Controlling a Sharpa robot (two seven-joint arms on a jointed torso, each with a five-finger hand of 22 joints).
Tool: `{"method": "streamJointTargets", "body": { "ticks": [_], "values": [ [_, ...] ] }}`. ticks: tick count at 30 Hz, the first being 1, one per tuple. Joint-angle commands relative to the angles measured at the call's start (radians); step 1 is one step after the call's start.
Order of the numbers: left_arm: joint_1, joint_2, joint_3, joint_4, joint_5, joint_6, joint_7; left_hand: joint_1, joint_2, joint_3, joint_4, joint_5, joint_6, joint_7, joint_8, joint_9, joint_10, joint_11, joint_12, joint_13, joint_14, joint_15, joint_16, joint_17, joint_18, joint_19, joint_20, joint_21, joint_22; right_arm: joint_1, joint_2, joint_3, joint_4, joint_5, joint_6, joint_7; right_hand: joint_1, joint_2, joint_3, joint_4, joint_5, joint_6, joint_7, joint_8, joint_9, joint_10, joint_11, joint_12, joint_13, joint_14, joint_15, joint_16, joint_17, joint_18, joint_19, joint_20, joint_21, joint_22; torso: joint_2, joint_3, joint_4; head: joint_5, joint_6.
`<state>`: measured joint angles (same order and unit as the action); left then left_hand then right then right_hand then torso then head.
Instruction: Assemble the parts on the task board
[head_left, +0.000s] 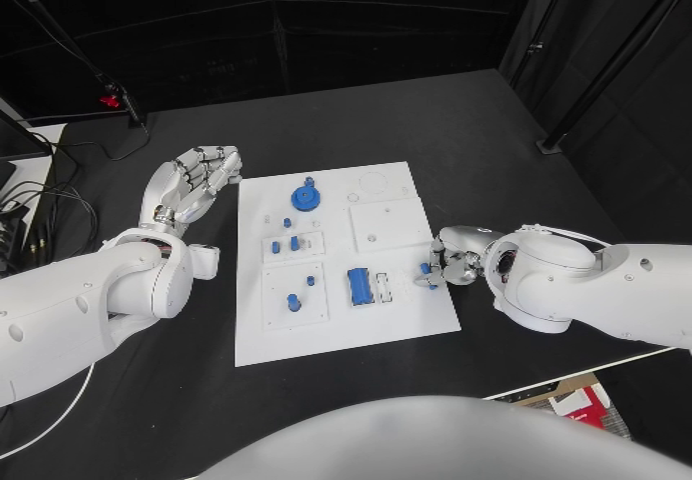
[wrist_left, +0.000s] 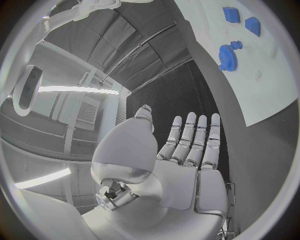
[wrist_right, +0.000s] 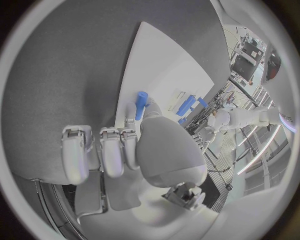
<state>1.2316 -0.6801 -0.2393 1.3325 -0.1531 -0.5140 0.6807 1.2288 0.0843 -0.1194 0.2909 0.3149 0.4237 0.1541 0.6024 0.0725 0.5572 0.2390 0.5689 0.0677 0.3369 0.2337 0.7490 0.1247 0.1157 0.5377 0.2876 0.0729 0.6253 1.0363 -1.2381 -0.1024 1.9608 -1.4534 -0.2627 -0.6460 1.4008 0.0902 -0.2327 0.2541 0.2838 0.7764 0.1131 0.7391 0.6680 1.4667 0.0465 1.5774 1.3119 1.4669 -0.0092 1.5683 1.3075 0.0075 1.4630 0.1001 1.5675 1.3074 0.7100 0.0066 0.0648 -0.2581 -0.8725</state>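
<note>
The white task board (head_left: 346, 335) lies in the middle of the black table. On it are a blue gear (head_left: 304, 196), a blue block (head_left: 359, 286) and several small blue pegs (head_left: 294, 243). My right hand (head_left: 454, 262) hovers at the board's right edge and pinches a short blue peg (head_left: 428, 268) between thumb and finger. The right wrist view shows that peg (wrist_right: 141, 105) sticking out above the thumb over the board (wrist_right: 169, 65). My left hand (head_left: 192, 180) is left of the board, fingers straight and apart, holding nothing. Its wrist view shows the flat hand (wrist_left: 187, 150) and the gear (wrist_left: 227, 51).
Cables (head_left: 43, 200) trail over the table's left edge. A red clamp (head_left: 110, 99) hangs at the back left. A dark stand foot (head_left: 552, 145) sits at the back right. A cardboard box (head_left: 584, 405) is below the table's front right edge.
</note>
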Motion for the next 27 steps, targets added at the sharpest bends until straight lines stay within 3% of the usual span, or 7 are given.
{"method": "streamJointTargets", "body": {
  "ticks": [1, 7, 14, 19, 22, 27],
  "values": [
    [0.001, -0.001, 0.001, 0.002, 0.000, 0.007, 0.059, 0.002, 0.006, -0.006, 0.000, 0.003, -0.005, 0.127, 0.003, -0.001, -0.008, 0.000, 0.007, -0.002, -0.002, -0.003, 0.004, -0.001, 0.004, 0.004, 0.002, 0.005, -0.001, -0.010, 0.003, -0.009, -0.008, 0.013, 0.075, -0.029, 0.041, 0.010, 0.015, -0.009, -0.024, -0.007, 0.006, -0.098, -0.389, 0.104, 0.008, -0.007, 0.259, 0.104, 0.000, 0.002, 0.263, -0.008, 0.108, 0.000, 0.003, 0.263, 0.000, -0.0001, -0.0008, 0.000, 0.000],
    [0.001, 0.000, 0.001, 0.002, 0.000, 0.008, 0.059, 0.002, 0.006, -0.006, 0.000, 0.003, -0.005, 0.127, 0.003, -0.001, -0.008, 0.000, 0.007, -0.002, -0.002, -0.003, 0.004, -0.001, 0.004, 0.004, 0.002, 0.005, -0.001, -0.011, 0.008, -0.009, -0.012, 0.013, 0.086, -0.027, 0.077, 0.004, 0.039, -0.017, -0.061, -0.023, 0.008, -0.146, -0.423, 0.104, 0.011, -0.007, 0.259, 0.104, 0.004, 0.002, 0.263, -0.008, 0.108, 0.004, 0.003, 0.263, 0.000, 0.0002, -0.0002, 0.000, 0.000],
    [0.001, -0.001, 0.001, 0.001, 0.000, 0.007, 0.058, 0.002, 0.006, -0.006, 0.000, 0.003, -0.005, 0.127, 0.003, -0.001, -0.008, 0.000, 0.007, -0.002, -0.002, -0.003, 0.004, -0.001, 0.004, 0.004, 0.002, 0.005, -0.001, -0.012, 0.008, -0.009, -0.006, 0.035, 0.033, 0.013, 0.129, 0.022, 0.092, -0.028, -0.066, -0.015, 0.002, -0.217, -0.473, 0.104, 0.007, -0.007, 0.259, 0.104, 0.002, 0.002, 0.263, -0.008, 0.108, 0.004, 0.003, 0.263, 0.000, 0.0000, -0.0013, 0.003, 0.000],
    [0.001, -0.002, 0.001, 0.002, 0.000, 0.008, 0.058, 0.002, 0.006, -0.006, 0.000, 0.003, -0.005, 0.127, 0.003, -0.001, -0.008, 0.000, 0.007, -0.002, -0.002, -0.003, 0.004, -0.001, 0.004, 0.004, 0.002, 0.005, -0.001, -0.012, 0.003, -0.009, 0.001, 0.092, -0.035, 0.063, 0.179, 0.023, 0.166, -0.042, -0.097, 0.081, -0.005, -0.296, -0.520, 0.104, 0.000, -0.007, 0.259, 0.104, -0.003, 0.002, 0.263, -0.008, 0.108, -0.005, 0.003, 0.263, 0.000, -0.0002, -0.0009, 0.003, 0.000],
    [0.001, -0.003, 0.001, 0.002, 0.000, 0.007, 0.057, 0.002, 0.006, -0.006, 0.000, 0.003, -0.005, 0.127, 0.003, -0.001, -0.008, 0.000, 0.007, -0.002, -0.002, -0.003, 0.004, -0.001, 0.004, 0.004, 0.002, 0.005, -0.001, -0.012, -0.001, -0.009, 0.005, 0.141, -0.080, 0.097, 0.199, 0.006, 0.216, -0.059, -0.120, 0.142, -0.004, -0.333, -0.537, 0.104, 0.000, -0.007, 0.259, 0.104, -0.003, 0.002, 0.263, -0.008, 0.108, -0.004, 0.003, 0.263, 0.000, -0.0001, -0.0012, 0.004, 0.000],
    [0.001, -0.004, 0.001, 0.002, 0.000, 0.007, 0.057, 0.003, 0.007, -0.008, 0.000, 0.005, -0.005, 0.127, 0.004, -0.001, -0.009, 0.000, 0.008, -0.002, -0.002, -0.003, 0.005, -0.003, 0.004, 0.004, 0.002, 0.006, -0.002, -0.012, -0.014, -0.009, 0.015, 0.203, -0.149, 0.148, 0.200, -0.023, 0.284, -0.082, -0.112, 0.212, -0.001, -0.382, -0.554, 0.104, 0.004, -0.007, 0.259, 0.104, 0.002, 0.002, 0.263, -0.008, 0.108, 0.000, 0.003, 0.263, 0.000, 0.0002, -0.0012, 0.004, 0.000]
  ]
}}
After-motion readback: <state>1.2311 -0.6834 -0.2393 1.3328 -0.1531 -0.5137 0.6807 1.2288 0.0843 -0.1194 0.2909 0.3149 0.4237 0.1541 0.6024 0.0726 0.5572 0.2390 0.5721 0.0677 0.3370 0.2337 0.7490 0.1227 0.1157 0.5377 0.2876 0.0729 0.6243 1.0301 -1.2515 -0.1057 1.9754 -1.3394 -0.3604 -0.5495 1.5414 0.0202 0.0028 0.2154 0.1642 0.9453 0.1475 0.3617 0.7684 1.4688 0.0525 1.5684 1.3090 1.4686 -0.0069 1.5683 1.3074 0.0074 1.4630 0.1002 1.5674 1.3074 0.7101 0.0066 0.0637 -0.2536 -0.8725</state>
